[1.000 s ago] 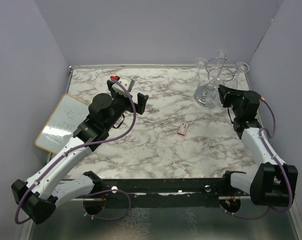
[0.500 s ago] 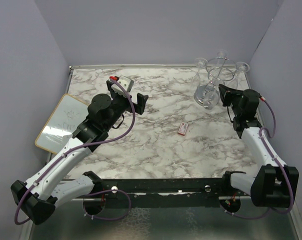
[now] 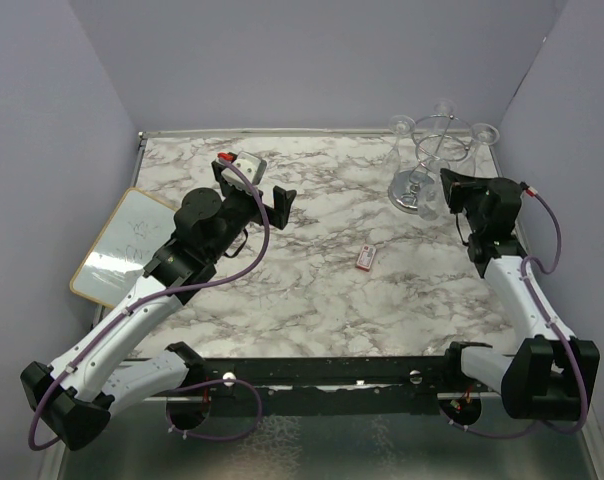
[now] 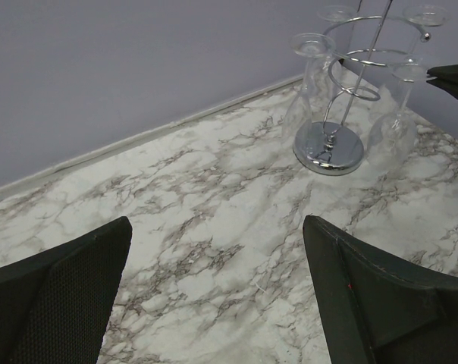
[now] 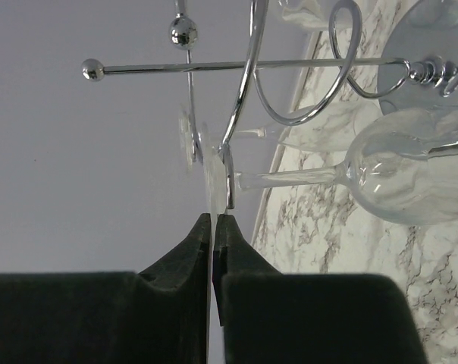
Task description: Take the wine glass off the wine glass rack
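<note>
The wine glass rack (image 3: pixel 429 150), a silver wire stand with a round shiny base (image 3: pixel 408 196), stands at the far right of the table. It also shows in the left wrist view (image 4: pixel 329 145) and in the right wrist view (image 5: pixel 248 68). Clear wine glasses hang upside down from its ring. My right gripper (image 3: pixel 452 184) is shut on the thin foot of one wine glass (image 5: pixel 411 171), right at the wire ring; its stem hangs down and its bowl points toward the table. My left gripper (image 3: pixel 254 187) is open and empty over mid-table, well left of the rack.
Other glasses (image 3: pixel 400 127) hang on the rack's far side. A small red-and-white packet (image 3: pixel 365 258) lies on the marble. A whiteboard (image 3: pixel 122 245) lies at the left edge. Purple walls close in behind and to the right of the rack.
My right gripper has shifted slightly right with the glass foot in it, and the glass bowl has swung right off the rack's base. The left arm has hardly moved.
</note>
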{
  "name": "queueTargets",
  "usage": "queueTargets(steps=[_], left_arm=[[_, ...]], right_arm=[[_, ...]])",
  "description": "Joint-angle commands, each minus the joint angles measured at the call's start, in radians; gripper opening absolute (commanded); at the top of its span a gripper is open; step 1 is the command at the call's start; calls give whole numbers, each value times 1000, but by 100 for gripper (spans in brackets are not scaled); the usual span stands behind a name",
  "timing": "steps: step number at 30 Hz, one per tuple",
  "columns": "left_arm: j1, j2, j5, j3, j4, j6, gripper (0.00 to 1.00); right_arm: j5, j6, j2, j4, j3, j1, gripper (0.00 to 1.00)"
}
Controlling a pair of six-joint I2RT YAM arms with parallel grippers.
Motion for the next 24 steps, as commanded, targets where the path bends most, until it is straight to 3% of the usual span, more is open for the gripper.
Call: queueTargets(steps=[1,24], left_arm=[[-5,-18,12,-4,30,2,98],[-6,-13,11,-6,29,3,98]], right_arm=[[39,-59,-51,69,23,3,1],[-69,-47,-197,-9,-33,3,1]])
